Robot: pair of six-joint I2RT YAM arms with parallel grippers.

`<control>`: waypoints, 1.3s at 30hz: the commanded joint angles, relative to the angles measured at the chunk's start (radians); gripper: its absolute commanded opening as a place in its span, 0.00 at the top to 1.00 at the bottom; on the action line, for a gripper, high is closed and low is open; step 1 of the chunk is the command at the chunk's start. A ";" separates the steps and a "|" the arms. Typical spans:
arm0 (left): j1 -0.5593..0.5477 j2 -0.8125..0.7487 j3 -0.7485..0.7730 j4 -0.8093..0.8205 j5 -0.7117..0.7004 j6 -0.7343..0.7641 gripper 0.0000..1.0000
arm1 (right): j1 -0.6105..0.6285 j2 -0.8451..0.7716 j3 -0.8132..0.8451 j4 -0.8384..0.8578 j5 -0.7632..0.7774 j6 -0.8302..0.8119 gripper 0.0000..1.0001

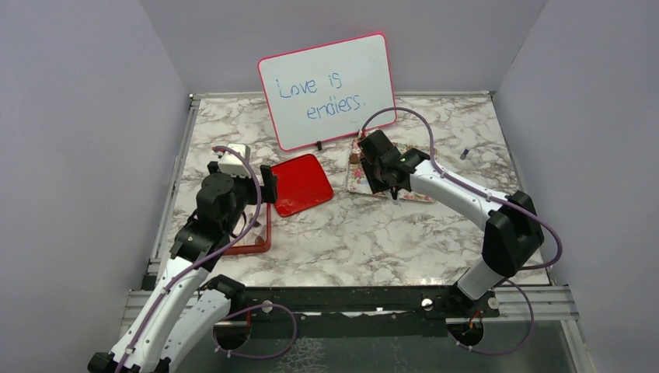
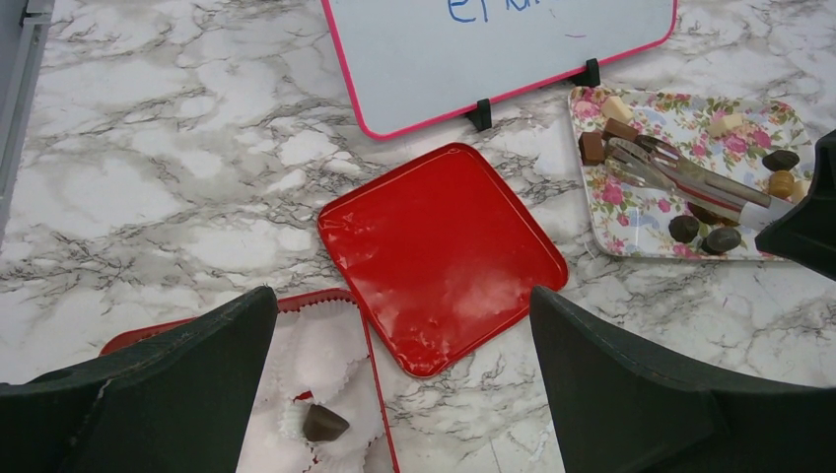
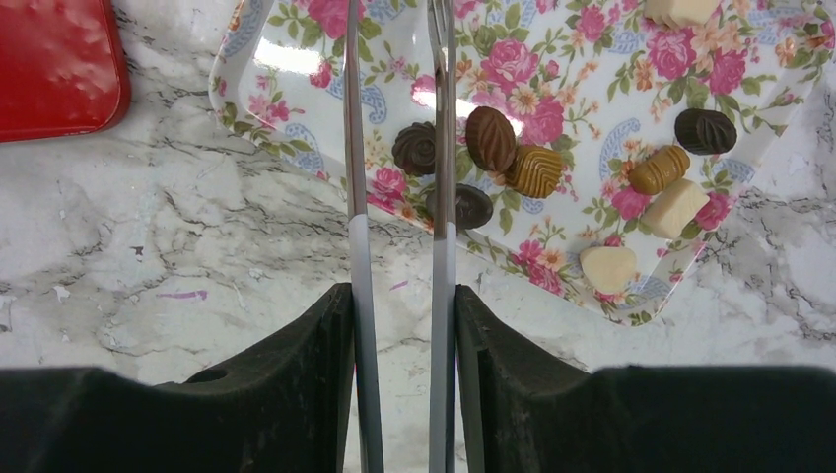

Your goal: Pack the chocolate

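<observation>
At the flowered tray point(image 3: 592, 99) the right gripper point(image 3: 401, 296) stands half closed on metal tongs point(image 3: 355, 256), the left gripper point(image 2: 402, 305) wide open and empty, and the chocolate point(image 3: 490, 138) lying on that tray looks light, slick and easily marred, best pinched gently across its sides.

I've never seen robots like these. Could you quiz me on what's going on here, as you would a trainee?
1. True or false: the right gripper holds the metal tongs.
2. Most chocolates lie on: A) the flowered tray, B) the red lid, C) the whiteboard.
3. Fill in: the left gripper has its jaws ____.
Key: 1 true; 2 A; 3 open.
</observation>
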 commanded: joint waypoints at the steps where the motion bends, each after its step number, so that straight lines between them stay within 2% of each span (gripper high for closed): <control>1: -0.004 -0.013 -0.005 0.033 0.017 0.010 0.01 | -0.005 0.025 0.029 0.047 0.008 -0.020 0.57; 30: -0.004 -0.014 0.006 0.035 0.021 -0.005 0.01 | -0.032 0.089 0.070 0.091 0.002 -0.068 0.54; 39: -0.005 -0.022 0.002 0.035 0.020 -0.007 0.01 | -0.034 0.093 0.076 0.090 -0.010 -0.083 0.59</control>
